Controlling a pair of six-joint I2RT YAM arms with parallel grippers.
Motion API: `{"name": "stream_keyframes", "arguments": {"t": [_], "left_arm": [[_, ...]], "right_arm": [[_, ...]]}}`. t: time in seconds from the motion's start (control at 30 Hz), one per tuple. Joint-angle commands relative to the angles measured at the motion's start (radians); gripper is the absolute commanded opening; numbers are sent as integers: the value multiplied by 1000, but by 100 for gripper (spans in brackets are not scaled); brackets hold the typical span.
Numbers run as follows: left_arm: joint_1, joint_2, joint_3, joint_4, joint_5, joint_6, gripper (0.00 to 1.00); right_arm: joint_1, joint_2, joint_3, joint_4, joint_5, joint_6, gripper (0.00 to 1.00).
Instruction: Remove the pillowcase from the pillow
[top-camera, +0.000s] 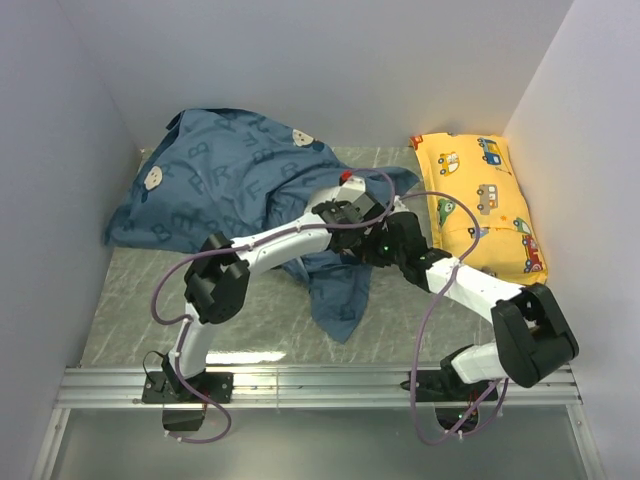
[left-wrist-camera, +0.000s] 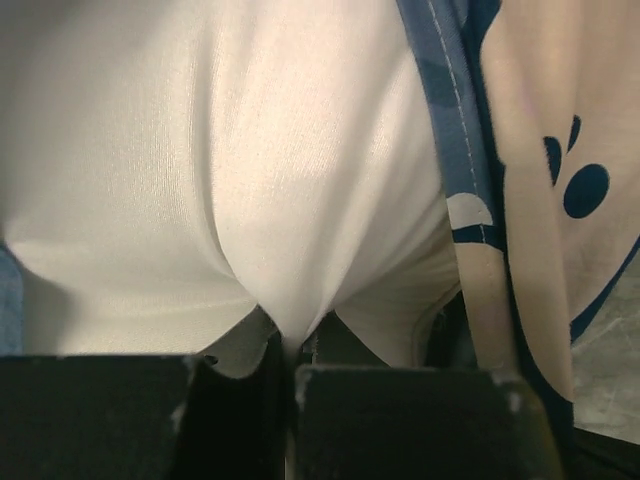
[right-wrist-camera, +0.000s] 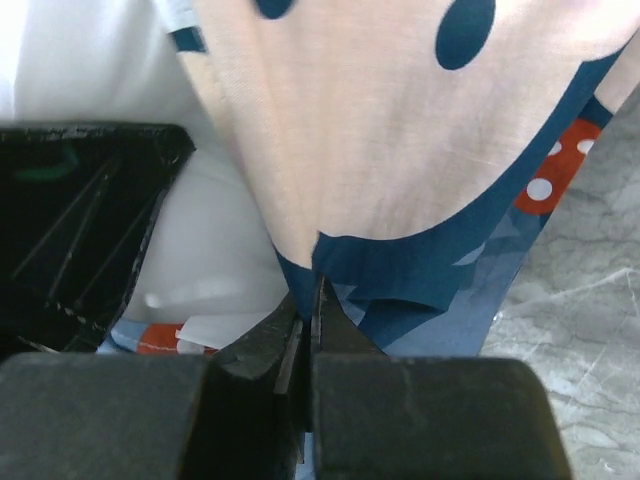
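**Pillowcase (top-camera: 215, 185) rumpled, pillow (left-wrist-camera: 250, 180) partly bared**

The dusty-blue pillowcase, printed with paler letters and mouse heads, is seen heaped at the far left of the surface (top-camera: 130, 320), one flap trailing toward the near edge. The plain white pillow is exposed at its opening, its cloth gathered into a pinched fold.

Dusty-blue pillowcase (top-camera: 220, 190) printed with paler letters and cream mouse heads with red white-dotted bows; plain white pillow (left-wrist-camera: 250, 180); yellow pillow (top-camera: 480, 200) with cartoon cars, upper right; grey marbled counter (top-camera: 270, 330)
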Motion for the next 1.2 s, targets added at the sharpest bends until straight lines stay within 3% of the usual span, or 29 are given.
{"name": "stream_keyframes", "arguments": {"t": [0.0,0.1,0.2,0.33,0.5,0.73,1.0,1.17], "left_arm": [[49,-14,130,5,12,18,0],[108,-8,262,-38,68,50,0],[151,16,377,-79,114,77,0],[227,25,442,-101,205,73,0],[297,51,522,-130,277,82,0],[379,30,513,-99,389,57,0],[476,39,600,-142,506,62,0],[498,-4,550,-124,590,65,0]], "right_arm": [[25,-37,-18,-29,-5,-31,0],[54,-67,-33,-19,-8,-33,0],[128,-115,-35,-25,47,-45,7],[206,-113,-10,-61,131,-51,0],[251,-203,-91,-7,144,-24,0],[329,-273,-128,-61,246,-48,0],[361,-274,-248,11,306,10,0],[358,-192,-217,-10,360,49,0]]}}
